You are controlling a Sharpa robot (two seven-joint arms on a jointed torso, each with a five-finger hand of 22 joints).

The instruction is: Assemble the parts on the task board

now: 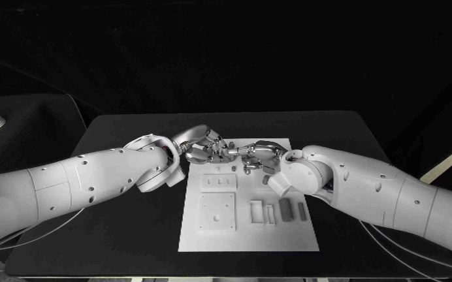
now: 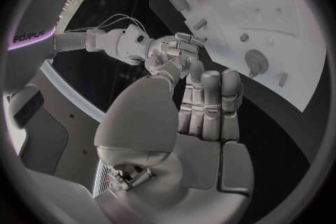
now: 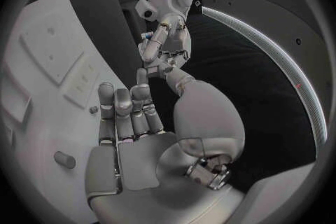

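The white task board (image 1: 247, 230) lies mid-table on the black table (image 1: 123, 230), grey parts (image 1: 285, 207) resting on its right side. Both hands meet over its far edge: the left hand (image 1: 200, 146) and right hand (image 1: 259, 156) have fingertips touching, and whether either pinches anything I cannot tell. No writing is readable on the board.

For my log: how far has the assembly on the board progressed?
Early. Grey parts lie loose on the task board. The left hand and right hand meet above its far end; I cannot tell whether they hold a part. Nothing looks assembled yet.
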